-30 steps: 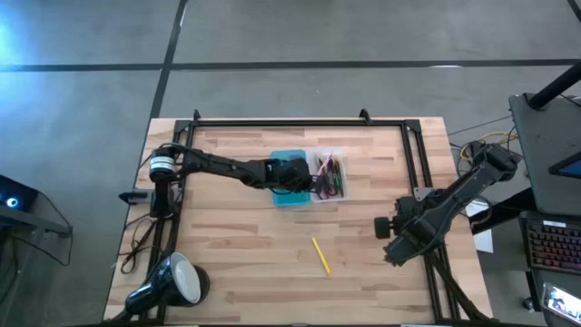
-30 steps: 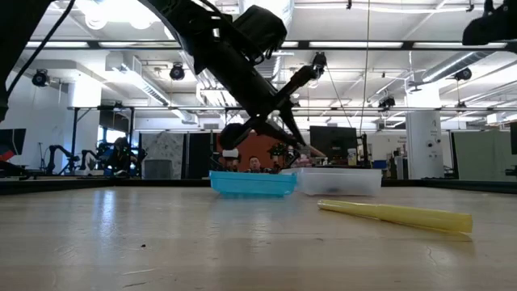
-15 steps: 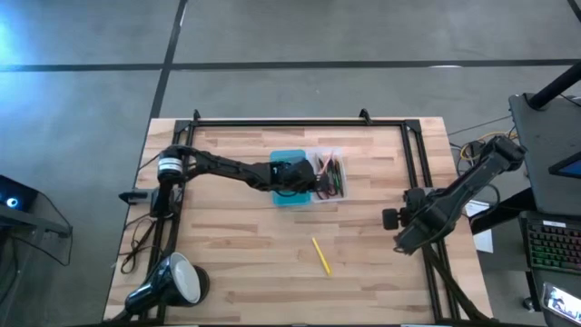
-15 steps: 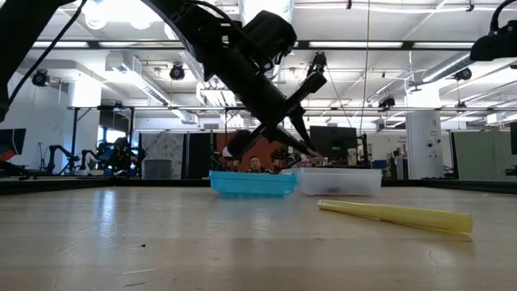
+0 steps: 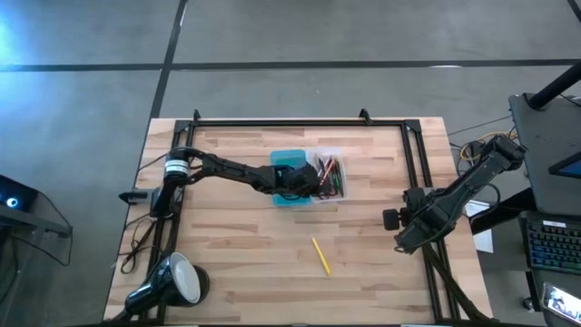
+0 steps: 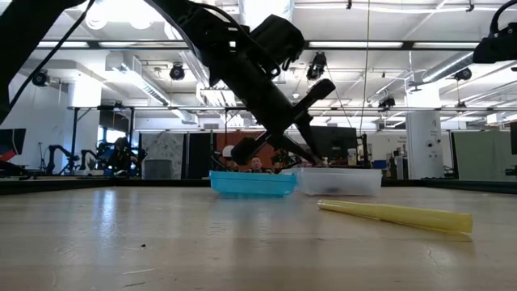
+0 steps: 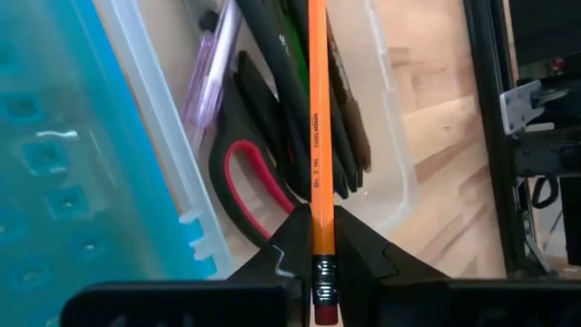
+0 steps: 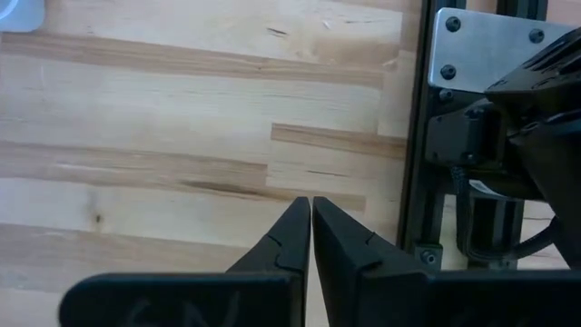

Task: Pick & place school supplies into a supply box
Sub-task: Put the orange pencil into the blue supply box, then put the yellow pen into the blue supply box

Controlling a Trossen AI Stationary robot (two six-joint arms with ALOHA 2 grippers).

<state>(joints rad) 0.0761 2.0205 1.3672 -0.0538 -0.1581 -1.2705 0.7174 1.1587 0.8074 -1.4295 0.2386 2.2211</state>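
Above clear tray (image 7: 390, 136), orange pencil (image 7: 317, 127) lengthwise, eraser toward fingers (image 7: 363, 254).

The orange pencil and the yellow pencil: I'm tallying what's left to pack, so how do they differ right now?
The orange pencil is clamped in the left gripper above the clear tray; the yellow pencil lies loose on the table, ungripped. Orange hangs over packed supplies; yellow sits apart from the box. Both are slim pencils.

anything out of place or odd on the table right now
One yellow pencil lies alone on the bare wood, apart from the clear tray that holds the other supplies. The left gripper holds an orange pencil over that tray. Nothing looks spilled or damaged.
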